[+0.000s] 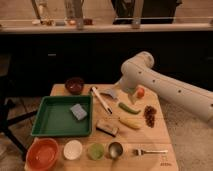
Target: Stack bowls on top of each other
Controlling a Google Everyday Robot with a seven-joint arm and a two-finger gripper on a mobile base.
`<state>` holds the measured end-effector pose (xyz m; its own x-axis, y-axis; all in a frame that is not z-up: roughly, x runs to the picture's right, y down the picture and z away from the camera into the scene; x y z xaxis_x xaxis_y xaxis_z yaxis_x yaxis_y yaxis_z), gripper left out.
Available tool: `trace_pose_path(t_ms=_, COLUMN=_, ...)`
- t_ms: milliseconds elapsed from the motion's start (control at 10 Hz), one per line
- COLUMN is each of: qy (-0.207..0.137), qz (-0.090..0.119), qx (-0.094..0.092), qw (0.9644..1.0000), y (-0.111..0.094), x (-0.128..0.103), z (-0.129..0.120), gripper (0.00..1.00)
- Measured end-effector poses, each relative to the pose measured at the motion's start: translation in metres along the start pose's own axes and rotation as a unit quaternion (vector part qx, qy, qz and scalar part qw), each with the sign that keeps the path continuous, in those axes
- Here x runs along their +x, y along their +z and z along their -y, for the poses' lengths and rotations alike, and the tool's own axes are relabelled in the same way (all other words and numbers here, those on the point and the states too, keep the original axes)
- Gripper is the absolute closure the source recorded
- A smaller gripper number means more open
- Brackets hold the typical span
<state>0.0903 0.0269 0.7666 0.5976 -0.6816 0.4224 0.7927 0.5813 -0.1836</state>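
A small dark maroon-brown bowl [75, 85] stands at the table's far left corner, behind the green tray. A wide, shallow orange-red bowl [42, 153] stands at the near left corner. The two bowls are apart, each empty. My white arm reaches in from the right, and my gripper [111, 93] hangs high over the back middle of the table, to the right of the maroon bowl and clear of both bowls.
A green tray [46, 125] holds a blue-grey sponge [78, 111]. Along the front stand a white bowl [73, 149], a pale green cup [95, 150], a metal cup [116, 149] and a fork [150, 151]. A white utensil [101, 100], green vegetable [129, 107], yellow piece [130, 123] and grapes [149, 115] lie mid-table.
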Motion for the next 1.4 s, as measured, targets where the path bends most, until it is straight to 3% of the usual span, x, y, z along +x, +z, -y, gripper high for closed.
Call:
trace_pose_path(t_ms=200, qy=-0.032, qz=0.002, qx=0.004, qw=0.9995, y=0.012, x=-0.002, z=0.031, gripper=0.2)
trace_pose_path(t_ms=300, qy=-0.035, qz=0.003, qx=0.004, qw=0.9994, y=0.013, x=-0.003, z=0.035, gripper=0.2)
trace_pose_path(t_ms=1100, qy=-0.037, qz=0.003, qx=0.005, qw=0.9993, y=0.014, x=-0.001, z=0.034, gripper=0.2)
trace_pose_path(t_ms=1400, qy=-0.063, qz=0.005, qx=0.012, qw=0.9979, y=0.03, x=-0.003, z=0.071, gripper=0.2)
